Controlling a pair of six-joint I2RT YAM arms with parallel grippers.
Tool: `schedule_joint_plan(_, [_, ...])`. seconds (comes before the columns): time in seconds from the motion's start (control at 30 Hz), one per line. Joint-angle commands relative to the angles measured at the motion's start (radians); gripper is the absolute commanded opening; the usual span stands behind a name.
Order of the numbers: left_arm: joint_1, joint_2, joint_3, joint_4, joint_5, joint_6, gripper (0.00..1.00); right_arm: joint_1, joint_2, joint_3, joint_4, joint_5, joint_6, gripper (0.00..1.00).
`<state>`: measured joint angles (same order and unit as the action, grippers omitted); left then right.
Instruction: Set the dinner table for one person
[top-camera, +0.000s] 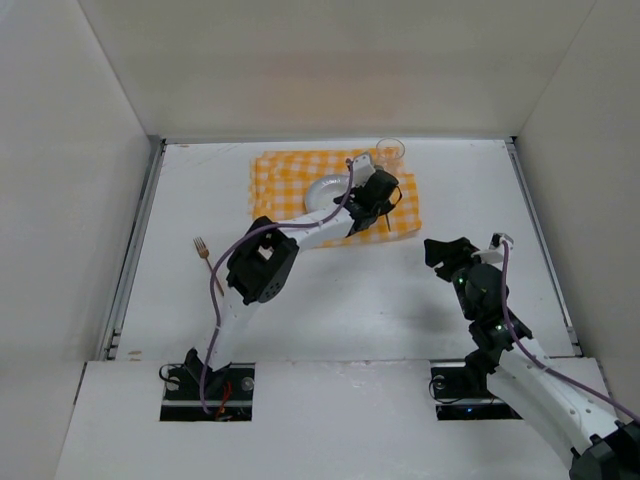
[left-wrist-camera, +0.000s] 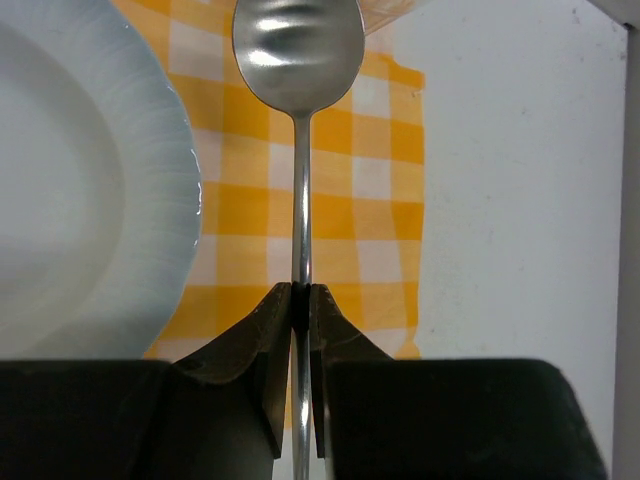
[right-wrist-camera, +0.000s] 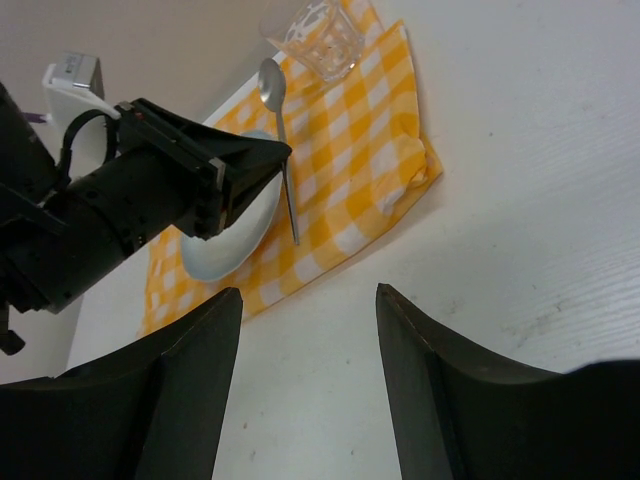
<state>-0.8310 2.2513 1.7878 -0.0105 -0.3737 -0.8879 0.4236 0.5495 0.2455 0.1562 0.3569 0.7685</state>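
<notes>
White counter (top-camera: 380, 300) fills the workspace, metal strips on both side edges, arm bases at the near edge. Yellow-and-white checked cloth (top-camera: 275, 180) lies at the far centre of the counter, with a wrinkle at its right edge. White plate (top-camera: 325, 190) sits on the cloth and a clear glass (top-camera: 390, 150) stands at the cloth's far right corner. Left arm reaches out over the cloth; left end effector (left-wrist-camera: 300, 295) is closed narrow on the handle of a metal spoon (left-wrist-camera: 298, 50), gripping partway along the handle. The spoon sits over the cloth just right of the plate, bowl end toward the glass, handle end toward the near cloth edge; cannot tell if it touches the cloth. Fork (top-camera: 208, 262) lies on bare counter, left of the cloth's near edge, beside the left arm's elbow. Right end effector (right-wrist-camera: 308, 300) is spread wide, holding nothing, over bare counter right of and nearer than the cloth, well apart from the spoon.
</notes>
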Motion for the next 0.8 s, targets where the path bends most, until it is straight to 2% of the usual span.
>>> schedule_joint_plan(0.0, [0.007, 0.008, 0.073, -0.02, 0.018, 0.0, 0.0, -0.004, -0.006, -0.002, 0.017, -0.018, 0.012, 0.62])
schedule_joint_plan(0.27, [0.03, 0.093, 0.191, -0.103, 0.061, 0.055, 0.0, -0.004, 0.0, -0.008, 0.025, -0.012, 0.014, 0.62])
schedule_joint_plan(0.77, [0.06, 0.171, 0.24, -0.12, 0.131, 0.101, 0.03, -0.003, 0.007, -0.008, 0.034, -0.001, 0.012, 0.62])
